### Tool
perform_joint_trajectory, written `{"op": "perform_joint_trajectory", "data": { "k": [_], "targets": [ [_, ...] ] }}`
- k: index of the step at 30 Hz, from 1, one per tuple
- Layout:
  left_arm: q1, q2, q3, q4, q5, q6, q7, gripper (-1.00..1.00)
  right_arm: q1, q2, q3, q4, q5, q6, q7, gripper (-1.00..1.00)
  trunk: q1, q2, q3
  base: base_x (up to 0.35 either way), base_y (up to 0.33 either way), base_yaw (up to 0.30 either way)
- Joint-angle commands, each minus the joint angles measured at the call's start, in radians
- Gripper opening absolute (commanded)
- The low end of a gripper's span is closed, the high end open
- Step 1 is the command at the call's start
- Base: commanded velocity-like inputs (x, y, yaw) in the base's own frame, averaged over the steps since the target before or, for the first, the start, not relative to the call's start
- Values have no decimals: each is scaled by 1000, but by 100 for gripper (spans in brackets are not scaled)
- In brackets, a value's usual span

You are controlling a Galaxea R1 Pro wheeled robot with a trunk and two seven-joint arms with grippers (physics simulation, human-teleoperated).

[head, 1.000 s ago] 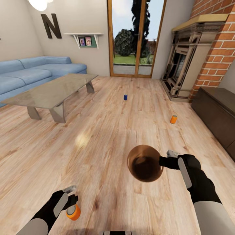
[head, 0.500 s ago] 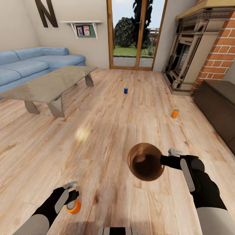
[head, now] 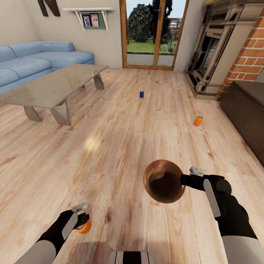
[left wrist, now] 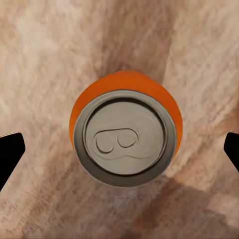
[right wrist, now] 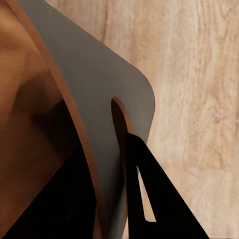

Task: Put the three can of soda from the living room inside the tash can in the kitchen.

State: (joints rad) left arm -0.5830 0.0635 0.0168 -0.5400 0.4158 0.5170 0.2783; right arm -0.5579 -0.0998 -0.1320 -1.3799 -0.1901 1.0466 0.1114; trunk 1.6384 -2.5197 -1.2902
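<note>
Hanging low over the pale wood-plank floor (head: 110, 154), the left tool (head: 81, 217) has its two dark fingers spread wide on either side of a small orange metal soda can (left wrist: 124, 132), with clear floor between each fingertip and the can wall: open, gripping nothing, centred as if for a straight drop onto it. That can stands upright, its dull grey lid with the oval pull-tab facing the wrist camera. The right tool (head: 190, 176) is closed on the rim of the round tapered trash can (head: 164, 181), pinching the thin wall by its handle slot, pale grey outside and smooth tan-brown inside. Carried mouth-up above the floor, it sits ready to receive cans. Farther off on the boards stand a second orange can (head: 198, 121) near the brick fireplace (head: 220, 51) and a dark blue can (head: 141, 94) to the right of the low grey table (head: 51, 88).
</note>
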Motion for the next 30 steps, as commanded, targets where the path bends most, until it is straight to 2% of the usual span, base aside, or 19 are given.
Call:
{"op": "perform_joint_trajectory", "data": {
  "k": [1,14,24,30],
  "targets": [
    [0,-1,0,0,0,0,0,100,0,0,0,-2,-23,1,4,-100,0,0,-4,0,0,0],
    [-21,-1,0,0,0,0,-2,100,2,0,0,-11,-23,1,4,-100,6,-3,-54,0,0,0],
    [-26,-5,-2,-1,0,0,-1,100,4,0,0,-14,-23,1,4,-100,6,-3,-54,0,0,0],
    [-26,-7,-2,-2,1,0,-1,100,4,0,0,-15,-23,1,4,-100,9,-5,-77,0,0,0]
  ]
}}
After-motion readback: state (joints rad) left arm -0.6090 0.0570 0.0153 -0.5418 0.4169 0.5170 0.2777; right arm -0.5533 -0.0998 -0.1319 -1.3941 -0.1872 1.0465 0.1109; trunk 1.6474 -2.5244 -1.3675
